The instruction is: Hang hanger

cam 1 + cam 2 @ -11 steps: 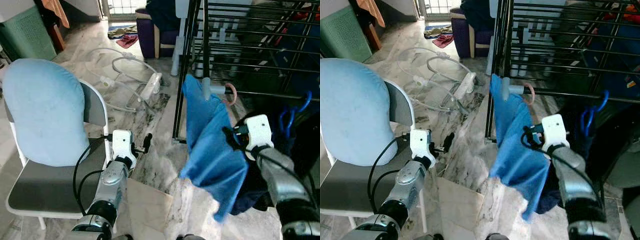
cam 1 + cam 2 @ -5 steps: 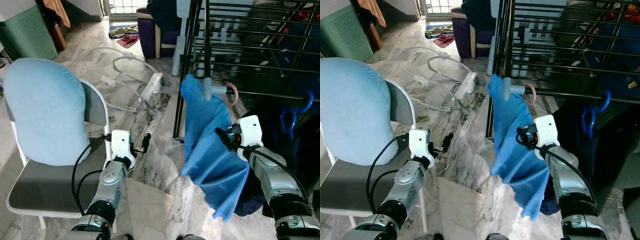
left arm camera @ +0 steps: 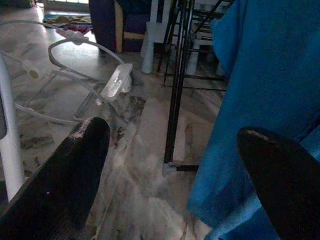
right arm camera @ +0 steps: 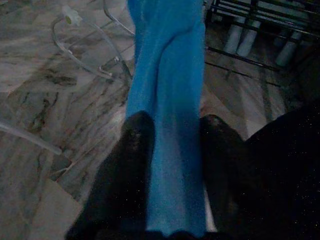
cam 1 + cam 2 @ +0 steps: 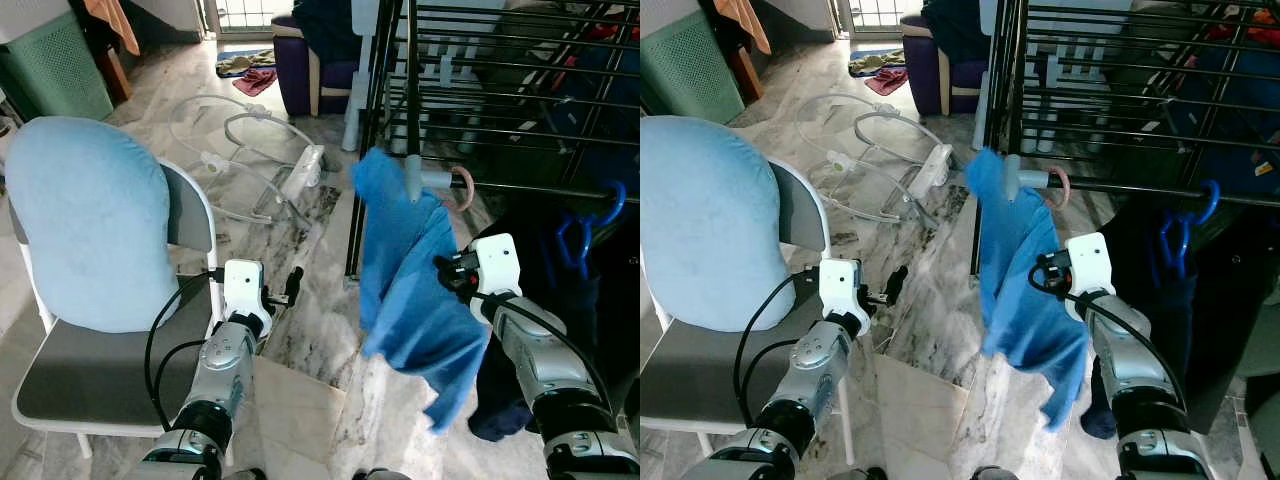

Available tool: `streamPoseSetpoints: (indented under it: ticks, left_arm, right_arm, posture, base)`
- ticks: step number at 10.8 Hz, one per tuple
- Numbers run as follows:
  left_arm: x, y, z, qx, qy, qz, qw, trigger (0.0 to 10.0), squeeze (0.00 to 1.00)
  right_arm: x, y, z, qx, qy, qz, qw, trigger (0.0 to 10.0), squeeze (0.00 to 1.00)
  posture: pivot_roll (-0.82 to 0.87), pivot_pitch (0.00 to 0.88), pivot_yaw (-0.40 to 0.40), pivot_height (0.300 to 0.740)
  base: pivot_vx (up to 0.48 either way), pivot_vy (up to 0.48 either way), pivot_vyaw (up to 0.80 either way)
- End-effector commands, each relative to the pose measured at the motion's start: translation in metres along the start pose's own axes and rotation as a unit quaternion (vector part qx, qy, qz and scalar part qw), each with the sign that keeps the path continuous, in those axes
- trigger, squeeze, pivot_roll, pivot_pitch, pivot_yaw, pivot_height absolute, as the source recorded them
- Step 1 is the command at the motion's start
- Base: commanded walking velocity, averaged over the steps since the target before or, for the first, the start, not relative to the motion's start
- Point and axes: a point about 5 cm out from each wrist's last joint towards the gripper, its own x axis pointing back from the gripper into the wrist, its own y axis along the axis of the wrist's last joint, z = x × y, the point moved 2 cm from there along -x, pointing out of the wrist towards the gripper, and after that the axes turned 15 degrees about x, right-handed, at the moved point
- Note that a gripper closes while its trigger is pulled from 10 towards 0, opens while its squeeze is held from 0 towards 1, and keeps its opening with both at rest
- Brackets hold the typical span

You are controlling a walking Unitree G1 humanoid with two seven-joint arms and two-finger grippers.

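The blue garment [image 5: 415,270], apparently on a hanger hooked at the drying rack's [image 5: 520,100] front rail, is clamped by the right claw [image 4: 172,150], the left claw [image 3: 170,165] held apart; tugging could unhook it.

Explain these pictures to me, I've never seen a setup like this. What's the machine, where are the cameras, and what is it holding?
This is a humanoid household robot with two silver arms, each ending in two long black fingers. The two wide pictures come from cameras in its head, looking down and forward. The two darker ones come from cameras on its wrists, looking along the fingers.

The right gripper is shut on a blue garment, which hangs from a pink hanger at a black drying rack. The left gripper is open and holds nothing; it hovers by a white folding chair with a light blue cushion on its backrest.

White tubing and some clothes lie on the marble floor.
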Motion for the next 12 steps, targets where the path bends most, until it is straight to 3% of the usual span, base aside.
streamPoseSetpoints:
  ticks: [1, 7, 10, 11, 12]
  left_arm:
    - [0.001, -0.005, 0.001, -0.005, 0.003, 0.012, 1.000, 10.0, 0.00]
    - [0.001, -0.006, 0.000, -0.005, 0.005, 0.014, 1.000, 10.0, 0.00]
    - [0.001, -0.005, -0.001, -0.008, 0.005, 0.011, 1.000, 10.0, 0.00]
    - [0.001, -0.005, 0.001, -0.008, 0.008, 0.011, 1.000, 10.0, 0.00]
    - [0.002, -0.006, 0.003, -0.009, 0.022, 0.012, 1.000, 10.0, 0.00]
  right_arm:
    - [0.001, -0.004, 0.000, -0.004, -0.003, 0.003, 1.000, 0.0, 0.00]
    - [0.002, -0.004, 0.000, -0.001, -0.018, 0.000, 1.000, 0.0, 0.00]
    - [0.008, 0.016, -0.004, 0.015, -0.052, -0.052, 0.997, 0.0, 0.00]
    - [0.017, 0.023, -0.005, 0.012, -0.077, -0.078, 0.994, 2.9, 0.00]
    - [0.032, 0.022, 0.004, 0.039, -0.082, -0.098, 0.991, 7.4, 0.00]
  posture:
    - [-0.19, 0.109, 0.028, 0.740]
    - [-0.20, 0.112, 0.025, 0.740]
    - [-0.20, 0.114, 0.026, 0.740]
    - [-0.20, 0.114, 0.025, 0.740]
    - [-0.20, 0.114, 0.024, 0.740]
  base:
    - [0.000, 0.000, 0.00]
    - [0.000, 0.000, 0.00]
    - [0.000, 0.000, 0.00]
    - [0.000, 0.000, 0.00]
    - [0.000, 0.000, 0.00]
